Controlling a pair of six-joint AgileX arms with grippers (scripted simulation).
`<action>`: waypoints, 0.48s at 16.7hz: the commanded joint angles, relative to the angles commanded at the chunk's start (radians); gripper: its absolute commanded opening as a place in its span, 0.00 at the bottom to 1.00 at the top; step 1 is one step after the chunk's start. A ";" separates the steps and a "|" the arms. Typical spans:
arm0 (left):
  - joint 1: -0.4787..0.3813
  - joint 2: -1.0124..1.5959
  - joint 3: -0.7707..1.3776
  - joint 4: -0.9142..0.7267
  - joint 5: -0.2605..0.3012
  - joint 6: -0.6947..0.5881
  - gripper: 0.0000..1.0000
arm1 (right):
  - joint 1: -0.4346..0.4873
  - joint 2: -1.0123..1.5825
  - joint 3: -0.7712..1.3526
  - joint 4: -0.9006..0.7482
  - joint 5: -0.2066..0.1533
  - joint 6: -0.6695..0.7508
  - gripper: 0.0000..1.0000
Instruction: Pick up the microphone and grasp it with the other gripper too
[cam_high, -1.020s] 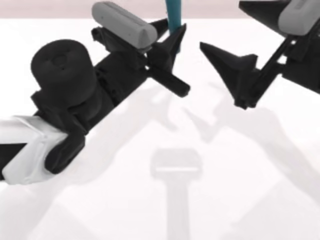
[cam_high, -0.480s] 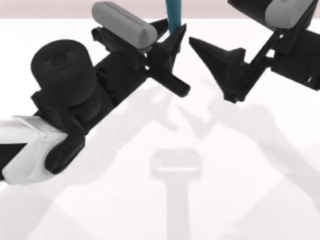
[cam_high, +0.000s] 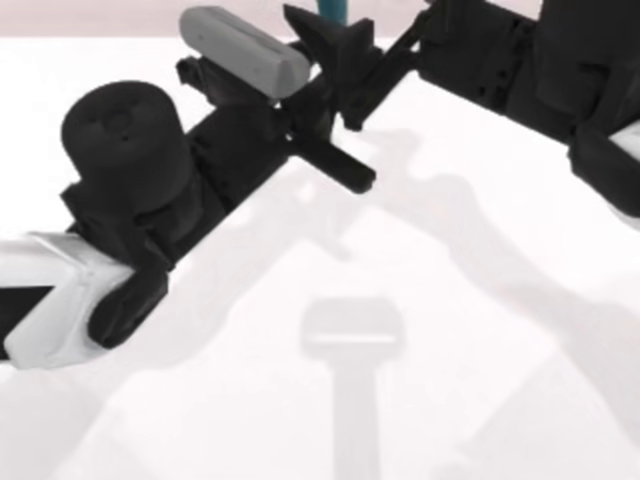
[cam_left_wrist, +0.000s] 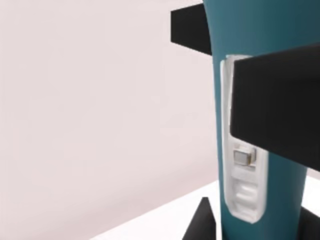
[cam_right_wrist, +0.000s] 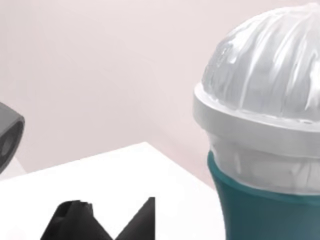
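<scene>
The teal microphone (cam_high: 333, 7) is held upright in the air at the top view's far middle edge, with my left gripper (cam_left_wrist: 255, 227) shut on its lower body. Its white switch strip (cam_left_wrist: 242, 170) faces the left wrist camera, and its silver-white head (cam_right_wrist: 265, 80) fills the right wrist view. My right gripper (cam_high: 330, 35), the other gripper, is open at the microphone above the left one. One black finger (cam_left_wrist: 280, 110) crosses in front of the strip and the other (cam_left_wrist: 190, 30) passes behind the body. I cannot see any contact.
The left arm (cam_high: 200, 170) reaches in from the lower left, with a light grey block (cam_high: 240, 45) on its wrist. The right arm (cam_high: 520, 70) comes in from the upper right. Below them are the white table (cam_high: 450, 350) and a pale pink back wall (cam_left_wrist: 100, 100).
My right gripper has swept left and toward the far edge from open space until its fingers straddle the microphone. The left arm and the microphone have barely moved.
</scene>
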 joint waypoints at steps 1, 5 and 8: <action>0.000 0.000 0.000 0.000 0.000 0.000 0.00 | 0.004 0.009 0.009 0.002 0.004 0.000 1.00; 0.000 0.000 0.000 0.000 0.000 0.000 0.00 | 0.005 0.010 0.010 0.002 0.005 0.000 1.00; 0.000 0.000 0.000 0.000 0.000 0.000 0.00 | 0.005 0.010 0.010 0.002 0.005 0.000 0.77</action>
